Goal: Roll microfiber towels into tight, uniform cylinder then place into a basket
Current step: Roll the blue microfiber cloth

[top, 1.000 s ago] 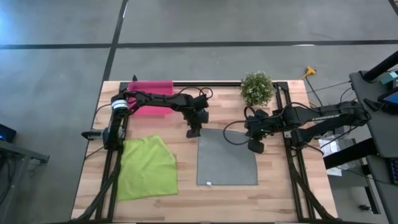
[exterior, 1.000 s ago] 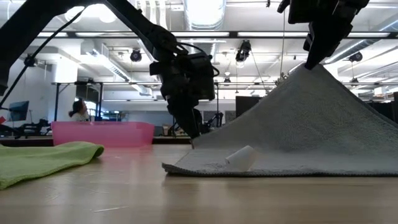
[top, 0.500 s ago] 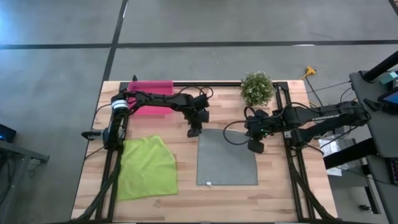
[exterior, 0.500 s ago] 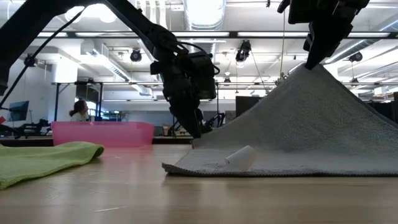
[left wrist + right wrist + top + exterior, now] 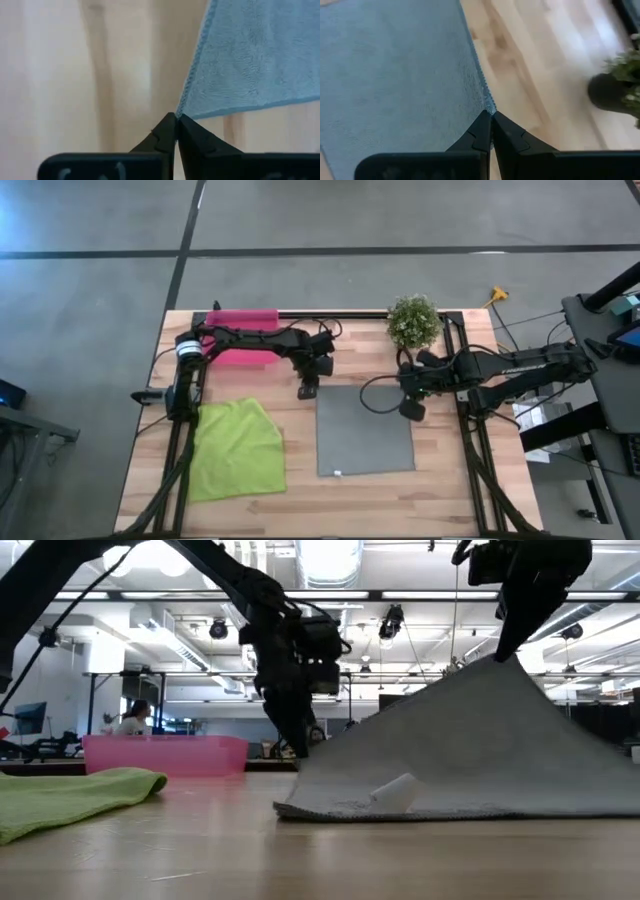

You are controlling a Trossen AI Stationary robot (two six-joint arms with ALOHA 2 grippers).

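1. Looking straight down: the grey towel [image 5: 366, 431] lies near the desk [image 5: 440, 490] centre, with the green towel [image 5: 237, 448] well apart at 9 o'clock from it and the basket [image 5: 243, 317] far off at 11 o'clock. The left gripper [image 5: 307, 391] sits at the grey towel's 11 o'clock corner, the right gripper [image 5: 409, 410] at its 1 o'clock corner. A plant [image 5: 413, 322] stands at 12 o'clock of the right gripper.
2. Across the desk top: the grey towel [image 5: 470, 755] rises from the desk to a peak pinched by the right gripper [image 5: 507, 648]. The left gripper [image 5: 296, 747] meets its low far corner; half a second ago its jaws stood apart there. The towel's slope looks flatter and tauter than before. The green towel [image 5: 70, 798] lies slack at 9 o'clock, with the basket [image 5: 166, 753] behind it. A person [image 5: 128, 718] sits far back in the room.
3. Left wrist: the jaws of the left gripper [image 5: 177, 121] are fully closed on the very tip of the towel [image 5: 255, 55] corner. It is a thin bite that may slip.
4. Right wrist: the right gripper [image 5: 491, 117] has its jaws closed on the towel [image 5: 395, 75] edge at the corner; the plant [image 5: 615, 82] shows beyond.
5. Judgement: with both far corners now held, the towel can be lifted and drawn over to start the roll. No rolling is done yet, and the basket holds nothing that I can see.
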